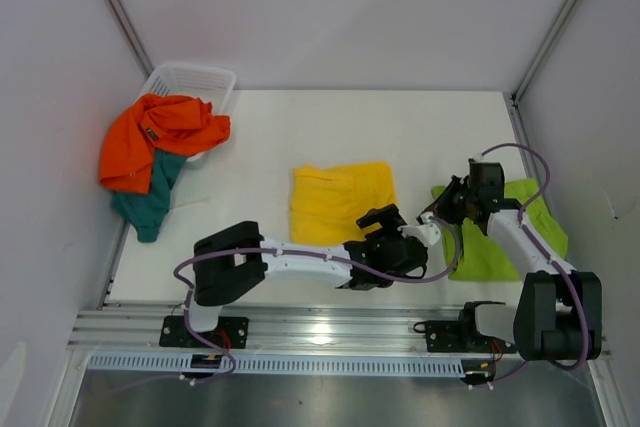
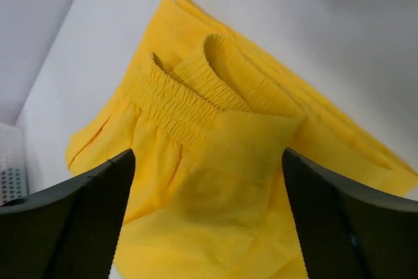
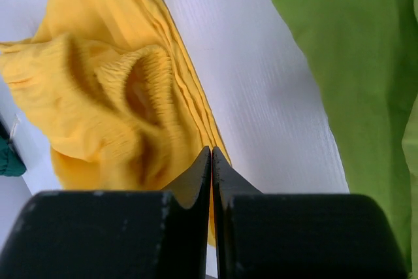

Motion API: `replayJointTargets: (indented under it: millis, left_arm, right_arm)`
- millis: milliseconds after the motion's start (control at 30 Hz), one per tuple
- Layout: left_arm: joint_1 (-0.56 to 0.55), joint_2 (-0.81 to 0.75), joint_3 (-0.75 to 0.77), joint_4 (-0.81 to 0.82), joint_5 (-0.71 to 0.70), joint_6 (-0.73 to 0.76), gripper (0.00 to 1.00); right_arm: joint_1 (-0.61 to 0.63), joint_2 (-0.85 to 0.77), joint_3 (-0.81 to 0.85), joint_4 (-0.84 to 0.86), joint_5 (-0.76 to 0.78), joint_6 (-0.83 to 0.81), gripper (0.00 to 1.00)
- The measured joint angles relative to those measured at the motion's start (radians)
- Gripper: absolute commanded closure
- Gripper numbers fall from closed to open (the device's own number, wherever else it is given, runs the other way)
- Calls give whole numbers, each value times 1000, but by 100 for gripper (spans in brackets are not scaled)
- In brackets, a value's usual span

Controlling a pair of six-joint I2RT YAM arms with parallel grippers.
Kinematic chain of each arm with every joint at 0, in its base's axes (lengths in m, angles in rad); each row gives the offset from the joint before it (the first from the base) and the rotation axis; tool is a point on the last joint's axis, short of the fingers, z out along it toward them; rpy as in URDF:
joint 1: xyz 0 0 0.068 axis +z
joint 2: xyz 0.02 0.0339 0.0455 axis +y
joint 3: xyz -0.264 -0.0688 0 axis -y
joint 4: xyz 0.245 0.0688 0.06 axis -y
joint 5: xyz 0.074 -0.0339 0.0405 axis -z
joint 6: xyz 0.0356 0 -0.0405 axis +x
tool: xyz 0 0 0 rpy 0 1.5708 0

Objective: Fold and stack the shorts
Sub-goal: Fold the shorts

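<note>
Jaws first: we note left jaws released, spread above the yellow shorts mid-surface; right jaws clenched, empty, between these and the lime green shorts. Far left, orange shorts and teal shorts heaped against the basket.

No readable text, labels or numbers showed in any view. The tiny mark on the orange shorts was too small to read.

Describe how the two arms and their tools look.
The left arm and right arm have white links between bulky black joints, each carrying a looped lilac cable. The left tool and right tool are matt black, with two tapering fingers.
</note>
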Motion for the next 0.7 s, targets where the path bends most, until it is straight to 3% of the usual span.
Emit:
replayJointTargets:
  millis: [200, 333, 567, 700]
  left_arm:
    - [-2, -53, -13, -22, 208, -57, 1]
    - [30, -225, -119, -1, 359, -138, 1]
    - [298, -635, -301, 56, 564, -342, 1]
    - [422, -774, -389, 71, 655, -430, 1]
  right_arm:
    - [-35, -24, -13, 0, -23, -5, 96]
    - [-53, -24, -25, 22, -62, -5, 91]
    - [-3, -20, -48, 125, -216, 9, 80]
    - [89, 20, -31, 230, -294, 44, 75]
